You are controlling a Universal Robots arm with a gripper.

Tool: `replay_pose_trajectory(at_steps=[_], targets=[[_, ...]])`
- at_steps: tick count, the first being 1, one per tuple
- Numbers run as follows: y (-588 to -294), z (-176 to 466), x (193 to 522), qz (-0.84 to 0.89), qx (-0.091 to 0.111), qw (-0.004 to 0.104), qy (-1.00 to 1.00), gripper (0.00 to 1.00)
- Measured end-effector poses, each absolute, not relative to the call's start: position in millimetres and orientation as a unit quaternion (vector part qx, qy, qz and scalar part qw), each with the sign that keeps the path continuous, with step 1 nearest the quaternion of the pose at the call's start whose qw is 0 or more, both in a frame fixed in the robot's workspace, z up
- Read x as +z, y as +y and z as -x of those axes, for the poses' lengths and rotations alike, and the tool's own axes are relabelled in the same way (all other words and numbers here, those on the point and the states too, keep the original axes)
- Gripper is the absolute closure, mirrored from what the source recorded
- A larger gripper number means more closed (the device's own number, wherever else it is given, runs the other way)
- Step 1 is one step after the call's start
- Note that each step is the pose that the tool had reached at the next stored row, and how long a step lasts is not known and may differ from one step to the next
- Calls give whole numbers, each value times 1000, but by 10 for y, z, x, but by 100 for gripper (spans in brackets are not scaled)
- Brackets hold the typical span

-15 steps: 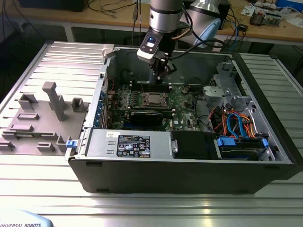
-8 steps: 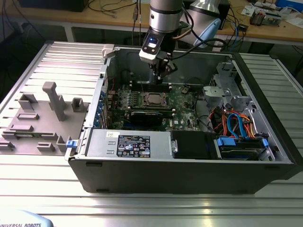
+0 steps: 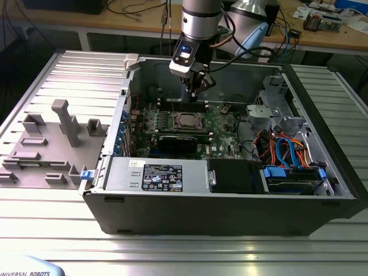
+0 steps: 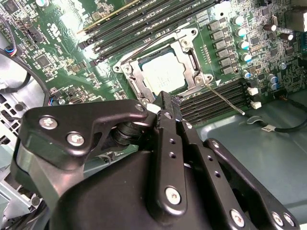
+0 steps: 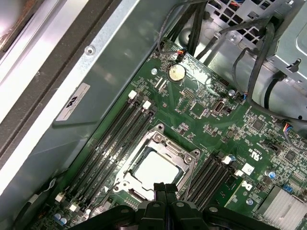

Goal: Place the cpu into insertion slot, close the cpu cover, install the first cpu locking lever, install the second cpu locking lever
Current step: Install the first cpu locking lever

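Ribbed grey metal forms the counter (image 3: 230, 253). An open dark computer case (image 3: 201, 215) lies across its middle. A grey moulded fixture (image 3: 52, 144) rests beside the case, toward the counter's edge at the exterior view's left. The arm (image 3: 201, 23) comes down into the case near its far wall. Green circuit board (image 3: 224, 123) covers the case floor along that far side. The insertion slot (image 4: 128, 71) sits mid-board between banks of long black memory slots (image 4: 153, 19). The cpu cover (image 4: 189, 64) lies flat over the slot and frames the cpu (image 4: 163, 74), which is seated inside with its silver top up. One thin wire lever (image 4: 225, 100) juts from the slot's corner across the memory slots. The jaws hang just above the slot's edge, closed together with nothing between them.
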State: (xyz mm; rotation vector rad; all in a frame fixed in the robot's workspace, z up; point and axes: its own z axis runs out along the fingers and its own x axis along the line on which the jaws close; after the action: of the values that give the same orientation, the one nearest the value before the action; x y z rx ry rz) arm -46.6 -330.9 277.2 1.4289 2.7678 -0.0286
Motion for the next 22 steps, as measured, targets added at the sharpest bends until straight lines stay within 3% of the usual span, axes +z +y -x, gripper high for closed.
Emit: replay_pose_trajectory(at_steps=[22], targets=[[-3309,466,2772,-425,-9,14,905,89]])
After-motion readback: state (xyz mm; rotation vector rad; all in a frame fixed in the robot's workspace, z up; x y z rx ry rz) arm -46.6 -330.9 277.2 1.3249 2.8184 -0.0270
